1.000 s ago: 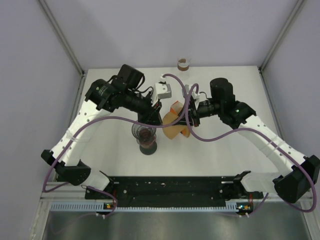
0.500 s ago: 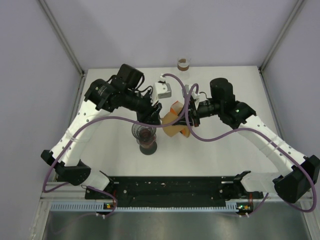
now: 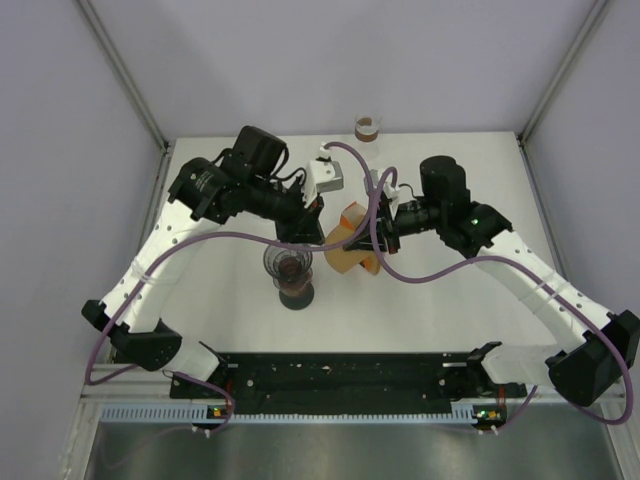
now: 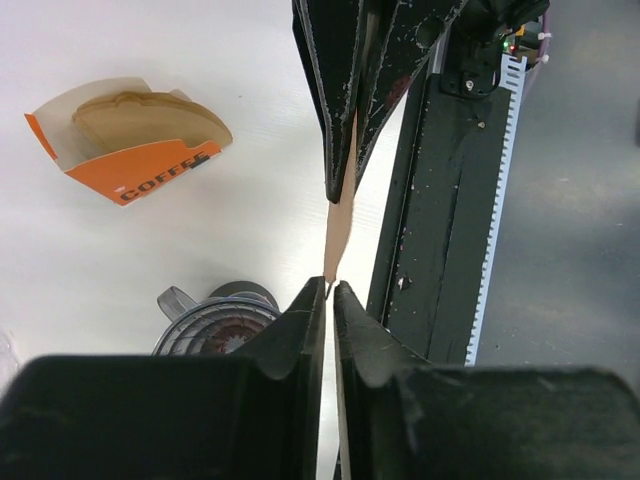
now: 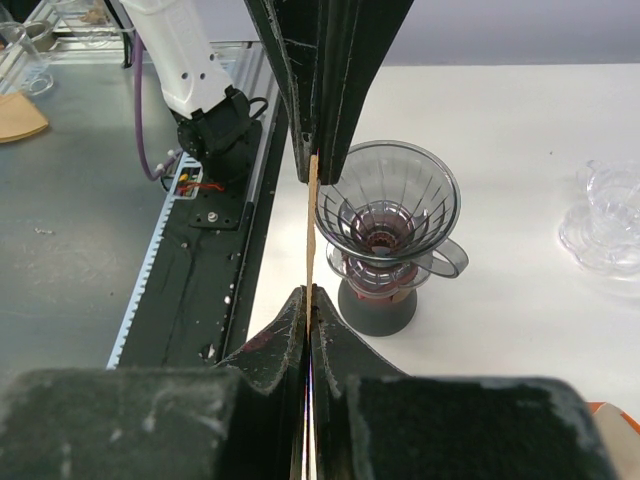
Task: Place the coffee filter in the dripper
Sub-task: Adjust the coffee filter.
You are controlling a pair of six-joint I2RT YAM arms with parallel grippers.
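I have the left gripper (image 4: 330, 290) and right gripper (image 5: 307, 300) both pinched tight on the thin brown paper coffee filter (image 4: 338, 225), edge-on between them, probably for a handover. It hangs about three o'clock from the clear ribbed dripper (image 5: 388, 215), not yet inside.

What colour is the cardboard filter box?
The cardboard filter box is orange, clearest in left wrist view.

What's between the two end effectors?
One coffee filter, edge-on in the left wrist view, pinched by the left end effector below and right end effector above.
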